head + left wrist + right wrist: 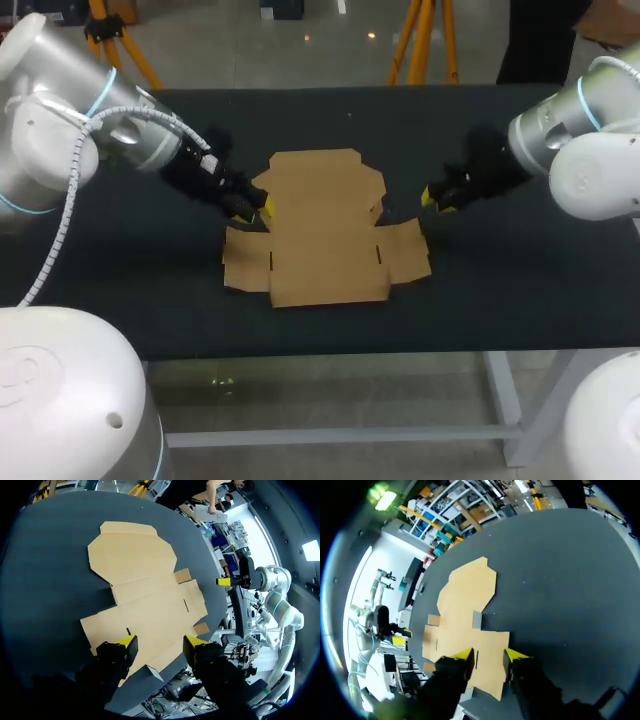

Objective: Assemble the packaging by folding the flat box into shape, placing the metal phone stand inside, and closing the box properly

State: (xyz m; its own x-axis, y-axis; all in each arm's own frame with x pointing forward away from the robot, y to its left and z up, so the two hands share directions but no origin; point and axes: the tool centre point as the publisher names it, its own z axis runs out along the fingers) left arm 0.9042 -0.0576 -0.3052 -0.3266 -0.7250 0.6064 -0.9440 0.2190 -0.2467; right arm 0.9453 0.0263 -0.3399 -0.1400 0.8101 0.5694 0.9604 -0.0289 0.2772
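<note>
In the middle of the dark desk (520, 300) lies the flat cardboard box (325, 240), which looks light, thin and bendy along its creases. It is probably best pinched at a side flap's edge. The left jaws and right jaws flank it, both open and empty.

The flat box (325, 230) looks to us like plain brown cardboard, matt and smooth. The desk (520, 290) has a dark, matt, cloth-like top. Our left arm (60, 130) and right arm (590, 160) show glossy white shells. The left tool (160, 644) and right tool (487, 657) are matt black with yellow tips.
</note>
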